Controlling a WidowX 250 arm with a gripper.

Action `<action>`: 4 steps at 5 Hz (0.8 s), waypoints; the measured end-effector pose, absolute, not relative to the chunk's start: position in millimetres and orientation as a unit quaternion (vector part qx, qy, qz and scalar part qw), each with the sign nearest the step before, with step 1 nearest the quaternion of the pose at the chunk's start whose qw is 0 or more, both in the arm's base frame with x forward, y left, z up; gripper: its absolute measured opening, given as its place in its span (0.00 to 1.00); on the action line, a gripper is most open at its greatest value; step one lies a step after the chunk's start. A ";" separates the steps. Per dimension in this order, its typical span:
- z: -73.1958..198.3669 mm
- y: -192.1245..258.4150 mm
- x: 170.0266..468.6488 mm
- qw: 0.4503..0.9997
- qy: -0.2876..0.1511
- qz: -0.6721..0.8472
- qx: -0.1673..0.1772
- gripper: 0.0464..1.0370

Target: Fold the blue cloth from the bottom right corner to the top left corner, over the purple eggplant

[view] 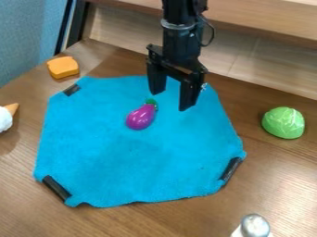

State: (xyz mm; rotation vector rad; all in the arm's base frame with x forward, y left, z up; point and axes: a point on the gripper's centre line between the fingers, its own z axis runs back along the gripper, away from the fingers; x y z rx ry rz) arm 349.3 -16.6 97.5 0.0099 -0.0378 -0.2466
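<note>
Eggplant [141, 118] lies on its side on the cloth [130, 162], just beside the gripper [171, 99], toward the view's left; purple body nearest the camera, green cap pointing away and slightly right; cloth spread on the desk [278, 185], black strips [57, 188] at its corners.

Handling, as judged from here: a grip on the eggplant would want the jaws centred over the fat part of the body, one finger to each flank, closing across its length; the cap is small and makes a poor hold; the skin looks smooth and rounded, so a high or off-centre squeeze could roll it or squirt it out; fingertips best low beside it, but clear of the cloth, which looks soft and could bunch or get nipped; a straight descent and gentle, even closing would suit; height above the cloth hard to judge from this one slant.

Jaws: spread wide, a broad gap between the fingers; nothing held; no contact seen with the eggplant, though the finger on the view's left hangs near its cap; neither tip brushes the cloth.
</note>
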 end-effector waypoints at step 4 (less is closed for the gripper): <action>83.9 -75.6 345.2 0.994 -0.023 -0.109 0.005 0.96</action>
